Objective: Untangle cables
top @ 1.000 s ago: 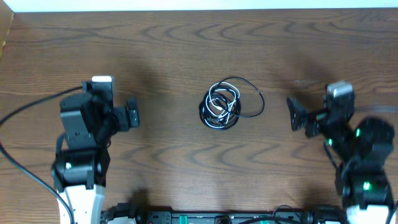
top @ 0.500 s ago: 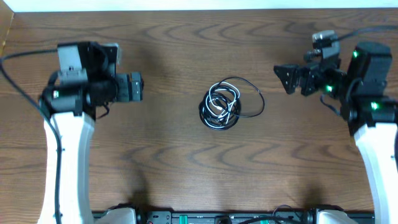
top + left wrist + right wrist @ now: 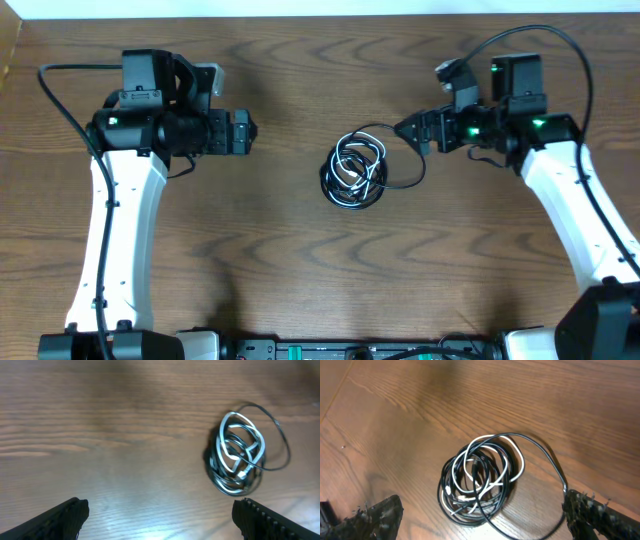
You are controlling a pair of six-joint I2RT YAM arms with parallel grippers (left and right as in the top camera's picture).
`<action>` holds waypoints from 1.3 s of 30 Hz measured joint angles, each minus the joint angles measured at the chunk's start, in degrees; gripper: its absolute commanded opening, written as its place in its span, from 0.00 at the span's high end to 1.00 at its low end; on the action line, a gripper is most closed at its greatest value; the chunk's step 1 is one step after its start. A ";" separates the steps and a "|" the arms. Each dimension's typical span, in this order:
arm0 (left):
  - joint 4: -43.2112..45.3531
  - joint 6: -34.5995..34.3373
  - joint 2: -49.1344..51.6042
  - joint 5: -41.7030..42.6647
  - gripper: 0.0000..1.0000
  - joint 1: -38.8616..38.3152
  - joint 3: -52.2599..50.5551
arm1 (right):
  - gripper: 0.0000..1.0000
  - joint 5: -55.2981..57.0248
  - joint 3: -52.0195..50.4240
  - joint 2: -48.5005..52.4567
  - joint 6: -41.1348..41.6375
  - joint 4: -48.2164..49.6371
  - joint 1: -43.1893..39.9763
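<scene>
**Speaker 1:** What is shown, and where is the task's thing placed?

**Speaker 2:** A small tangle of thin white and black cables [image 3: 353,172] is seen lying near the middle of a brown wood-grain table [image 3: 300,270]. It is flanked by 2 robot arms. The left gripper [image 3: 248,133] is held well apart from the tangle, with its jaws spread wide and nothing between them. The right gripper [image 3: 408,130] is held near the tangle's outer edge, with its jaws also spread wide and empty. No contact can be made out.

**Speaker 1:** How is the tangle expected to handle?

**Speaker 2:** It is judged to be light, limp and soft, with nothing fragile except perhaps the small plug ends. The smooth jackets are likely to be slippery, so a thin cord could slide out of a loose pinch. If 1 strand is pulled, the whole tangle will probably be dragged along. It would need to be pinned by the other gripper.

**Speaker 1:** Where should it be taken hold of?

**Speaker 2:** The best hold is judged to be on the wide black loop [image 3: 555,467], which stands out to 1 side, clear of the tight coil. The white cord [image 3: 521,466] is seen looped on top of the coil, so it could be lifted second.

**Speaker 1:** How many of each thing are counted?

**Speaker 2:** 1 tangle, 2 grippers and 1 white cord are counted. At least 1 black cord is seen, but whether there are 2 cannot be told. The plug ends are too small to count.
</scene>
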 measured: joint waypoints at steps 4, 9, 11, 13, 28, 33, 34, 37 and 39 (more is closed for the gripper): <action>0.90 -0.74 0.04 1.49 0.02 -0.39 0.00 | 0.01 0.48 0.00 0.63 0.02 1.16 1.18; 3.23 -3.19 1.31 1.88 0.02 -2.62 0.00 | 0.06 0.63 0.00 0.63 0.04 1.86 1.33; 4.76 -5.07 2.99 1.73 0.00 -4.94 0.00 | 0.09 2.25 0.00 0.63 0.98 1.86 1.33; 6.67 -7.61 5.01 1.20 0.04 -7.54 0.00 | 0.11 5.84 0.00 0.63 3.74 1.49 1.31; 21.27 -29.55 24.63 -6.97 0.36 -22.99 -0.02 | 0.23 21.53 0.00 0.98 17.57 -1.05 -2.99; 23.56 -33.44 27.58 -9.86 0.49 -26.38 -0.02 | 0.25 21.90 0.00 0.98 17.81 -1.97 -2.99; 23.67 -34.18 28.09 -10.67 0.51 -26.97 -0.02 | 0.25 21.92 0.00 0.98 17.81 -2.14 -2.99; 23.71 -35.82 29.64 -12.46 0.55 -28.41 -0.02 | 0.25 21.97 0.00 0.98 17.81 -2.54 -2.99; 23.69 -36.28 30.42 -13.44 0.59 -28.96 -0.02 | 0.25 22.27 0.00 0.98 17.81 -2.75 -2.99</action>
